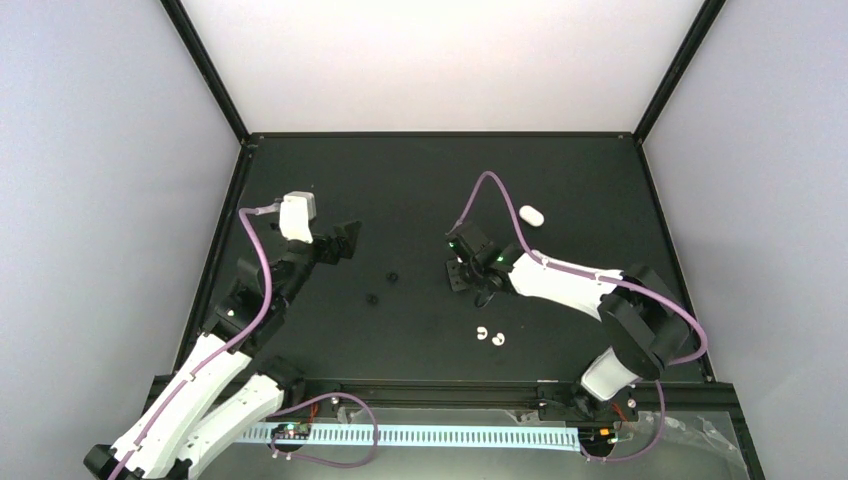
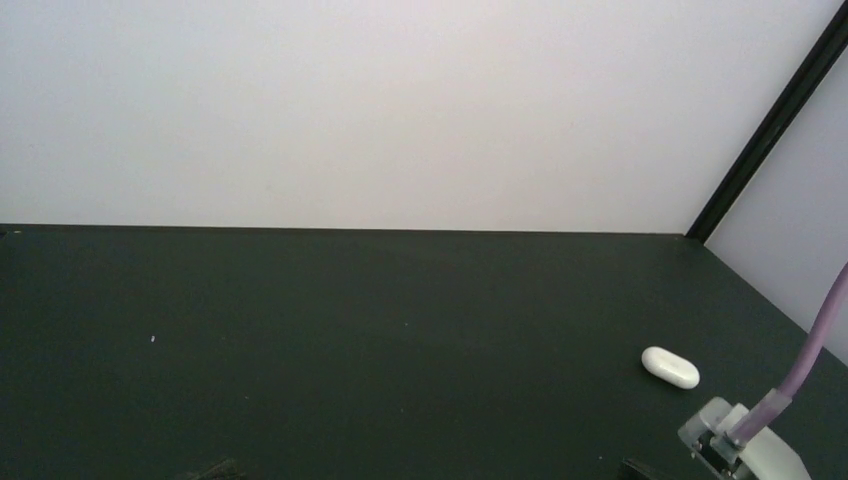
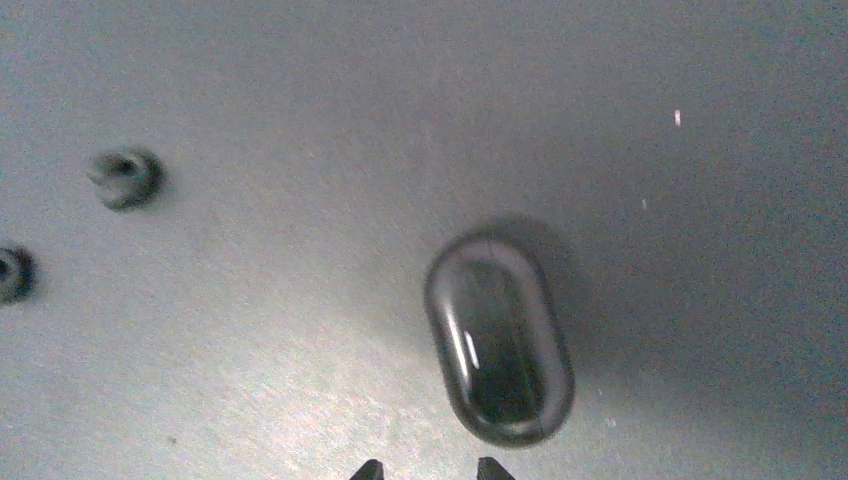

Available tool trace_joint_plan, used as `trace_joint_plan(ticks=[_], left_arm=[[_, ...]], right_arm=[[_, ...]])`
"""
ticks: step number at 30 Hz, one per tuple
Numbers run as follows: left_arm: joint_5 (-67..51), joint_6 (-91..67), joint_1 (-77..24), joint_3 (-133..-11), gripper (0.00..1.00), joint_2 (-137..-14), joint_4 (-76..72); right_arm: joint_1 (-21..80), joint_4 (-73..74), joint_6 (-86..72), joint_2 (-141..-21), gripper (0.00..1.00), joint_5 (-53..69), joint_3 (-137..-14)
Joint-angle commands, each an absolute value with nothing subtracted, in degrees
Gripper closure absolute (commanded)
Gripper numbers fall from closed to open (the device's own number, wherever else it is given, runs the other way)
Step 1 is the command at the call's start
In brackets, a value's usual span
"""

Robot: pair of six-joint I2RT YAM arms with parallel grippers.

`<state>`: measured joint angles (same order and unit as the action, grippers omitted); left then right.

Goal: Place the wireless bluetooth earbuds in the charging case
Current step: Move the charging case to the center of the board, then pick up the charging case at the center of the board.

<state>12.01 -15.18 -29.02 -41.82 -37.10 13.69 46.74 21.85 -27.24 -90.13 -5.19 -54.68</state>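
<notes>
Right gripper by black case | left wrist view: white case

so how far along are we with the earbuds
Nothing is seated: two white earbuds and two black earbuds lie loose on the table. In hand: the right gripper, empty, hovers by the closed black case; the left gripper stands open, apart. Left: open both cases, including the white case, and insert all four.
</notes>
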Motion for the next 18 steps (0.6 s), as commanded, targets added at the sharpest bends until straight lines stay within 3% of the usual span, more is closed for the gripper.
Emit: trace_joint_plan(ticks=[1, 7, 18], left_arm=[[12.92, -14.59, -29.61, -41.83, 0.01, -36.69, 14.02], [12.71, -14.57, -29.7, -41.83, 0.01, -36.95, 13.97], [12.66, -14.43, -29.63, -41.86, 0.01, -38.61, 14.04]], right_arm=[[46.66, 18.23, -33.99, -90.58, 0.82, -6.08, -50.74], [45.77, 17.09, -35.95, -91.4, 0.98, -7.0, -47.57], [42.17, 14.15, -35.19, -94.38, 0.99, -5.15, -48.62]])
